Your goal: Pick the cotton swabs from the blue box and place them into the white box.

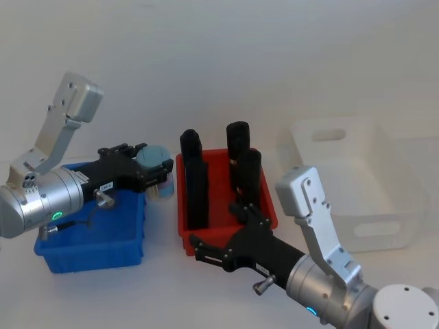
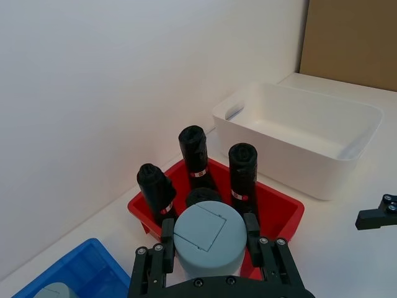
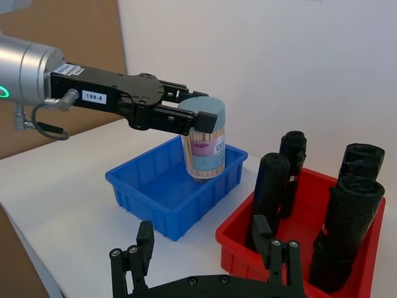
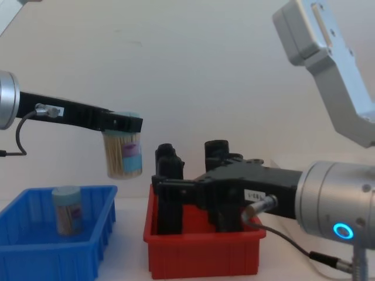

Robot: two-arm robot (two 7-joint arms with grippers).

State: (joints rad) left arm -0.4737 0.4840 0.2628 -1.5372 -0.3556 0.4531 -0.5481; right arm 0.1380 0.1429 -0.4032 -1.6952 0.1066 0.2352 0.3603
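The table [image 1: 103, 295] carries three containers in a row. The white box [image 1: 363, 185] stands at the far right and holds nothing. The red bin [image 4: 199, 257] sits in the middle with tall black upright objects [image 1: 239, 140] in it. The blue box [image 1: 96, 257] sits at the left.

The left gripper [image 1: 154, 166] reaches in from the left, above the right end of the blue box. Its fingers are clenched on one jar of cotton swabs [image 3: 205, 146], gripped just under the pale blue lid. The jar hangs upright, clear of the blue box rim, near the gap between the blue box and the red bin.

The right gripper [image 1: 216, 226] rests low at the near side of the red bin. Its fingers are spread apart and grasp nothing.

A second jar [image 4: 66, 209] stands upright inside the blue box.

Step in hand, as judged: transfer. The first jar is lifted out and not yet delivered; the task is in its early part.

Next move, as judged:
- Carry the jar right, across the red bin, to the white box.
- Keep the jar above the black upright objects and clear of the right arm.
- Lower it inside the white box walls, then release.
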